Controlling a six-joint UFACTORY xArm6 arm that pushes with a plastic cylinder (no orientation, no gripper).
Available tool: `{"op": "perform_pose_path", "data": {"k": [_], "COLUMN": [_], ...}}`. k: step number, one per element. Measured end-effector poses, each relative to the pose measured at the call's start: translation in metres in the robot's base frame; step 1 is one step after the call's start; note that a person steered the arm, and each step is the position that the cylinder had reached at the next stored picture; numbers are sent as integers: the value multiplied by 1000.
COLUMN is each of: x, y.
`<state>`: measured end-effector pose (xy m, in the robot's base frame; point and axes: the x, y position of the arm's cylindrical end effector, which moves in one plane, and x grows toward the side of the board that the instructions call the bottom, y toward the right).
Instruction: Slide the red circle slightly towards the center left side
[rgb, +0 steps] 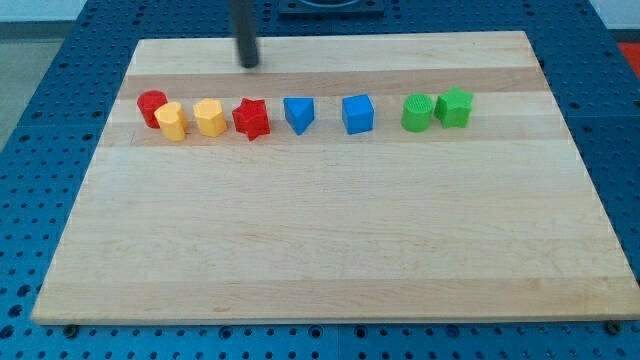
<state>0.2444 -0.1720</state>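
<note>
The red circle sits at the left end of a row of blocks near the view's top, touching a yellow block at its lower right. My tip is above the row, up and to the right of the red circle, roughly over the red star. It touches no block.
The row runs rightward: a yellow hexagon, the red star, a blue triangle-like block, a blue cube, a green round block and a green star. The wooden board lies on a blue pegboard.
</note>
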Motion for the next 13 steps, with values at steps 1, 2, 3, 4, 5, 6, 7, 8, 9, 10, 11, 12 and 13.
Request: {"op": "perform_pose_path", "data": {"k": [1,2,3,4,5,6,7,8,9,10,11,12,13], "x": [0,18,49,51,52,52,67,69,71,81,82,82,82], "y": [-26,-58,-89,-86,-62,-61,-66,-68,-68,-68,-68,-71,-71]}}
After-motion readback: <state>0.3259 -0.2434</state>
